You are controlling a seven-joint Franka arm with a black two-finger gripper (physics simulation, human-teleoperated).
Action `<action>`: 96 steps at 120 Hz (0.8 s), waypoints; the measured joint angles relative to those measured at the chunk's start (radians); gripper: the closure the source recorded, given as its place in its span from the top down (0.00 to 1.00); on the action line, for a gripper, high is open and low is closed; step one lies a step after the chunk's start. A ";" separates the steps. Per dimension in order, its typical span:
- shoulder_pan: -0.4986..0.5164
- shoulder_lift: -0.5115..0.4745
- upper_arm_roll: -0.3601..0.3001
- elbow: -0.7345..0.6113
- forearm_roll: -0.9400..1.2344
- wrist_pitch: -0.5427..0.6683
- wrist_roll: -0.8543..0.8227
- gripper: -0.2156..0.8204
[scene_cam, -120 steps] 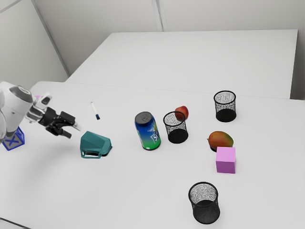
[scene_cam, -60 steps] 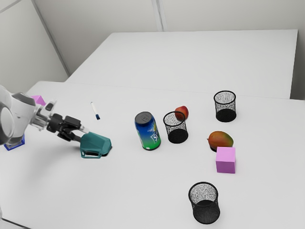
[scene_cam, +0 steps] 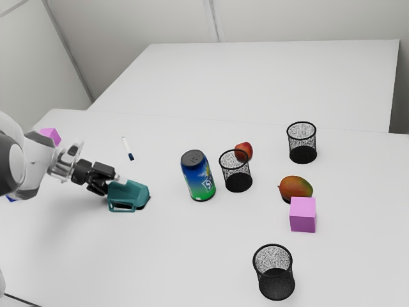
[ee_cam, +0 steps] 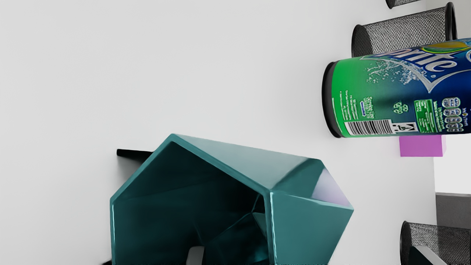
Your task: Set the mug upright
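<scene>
with its mouth turned toward the arm, the mug [scene_cam: 129,194] lies on its side on the table [scene_cam: 172,256], nearer the far corner at the exterior view's left than the corner opposite. its base points away from the arm, and the can [scene_cam: 199,176] stands upright beyond it; the marker [scene_cam: 128,148] lies between the mug and the table's far edge. at the mouth, the gripper [scene_cam: 114,185] is open, its fingers [ee_cam: 195,255] well apart: one in line with the opening, the other outside the wall. that placing looks chosen so the wall can be pinched between them, the table bearing the mug's weight meanwhile. the mug is not yet upright; standing it up would call for bringing its base down, and a slack pinch could let it roll.
</scene>
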 joint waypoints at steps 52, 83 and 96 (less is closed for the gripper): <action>-0.001 0.003 -0.001 0.000 -0.010 -0.004 0.027 0.39; -0.001 0.001 -0.009 0.000 -0.012 0.003 0.035 0.17; -0.003 -0.018 -0.021 0.000 -0.010 0.010 0.037 0.14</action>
